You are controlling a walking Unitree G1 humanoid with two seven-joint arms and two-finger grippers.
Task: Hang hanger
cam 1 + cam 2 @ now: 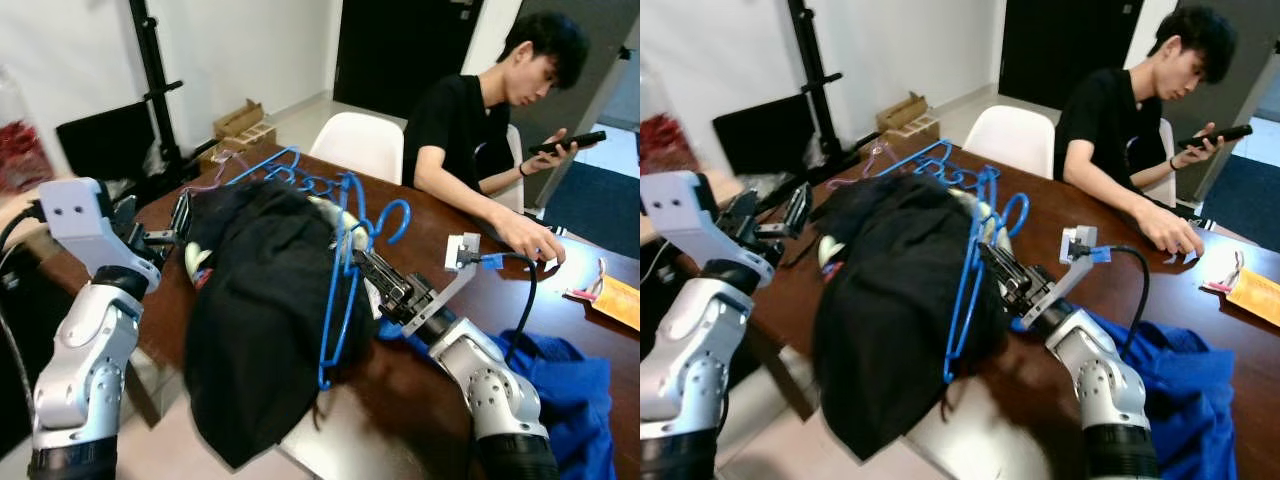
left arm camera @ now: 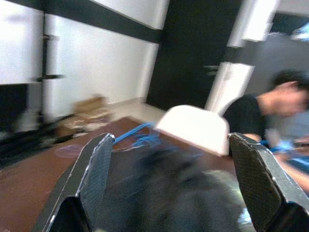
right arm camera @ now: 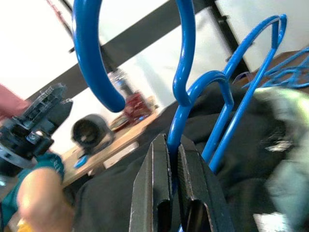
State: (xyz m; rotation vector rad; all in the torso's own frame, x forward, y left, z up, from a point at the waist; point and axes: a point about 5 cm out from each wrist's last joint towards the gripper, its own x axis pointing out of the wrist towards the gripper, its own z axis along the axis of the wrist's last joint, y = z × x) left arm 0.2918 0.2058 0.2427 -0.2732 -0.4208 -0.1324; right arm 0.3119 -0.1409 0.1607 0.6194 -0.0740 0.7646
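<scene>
Right now my right hand (image 1: 362, 262) is clamped on the neck of a blue hanger (image 1: 345, 262), held above the brown bench (image 1: 420, 385) against a black garment (image 1: 265, 310) draped over the bench edge. My left hand (image 1: 790, 215) hovers wide open beside that garment. More blue hangers (image 1: 290, 172) lie behind. 1 person (image 1: 480, 110) sits across, holding a phone (image 1: 567, 143).
</scene>
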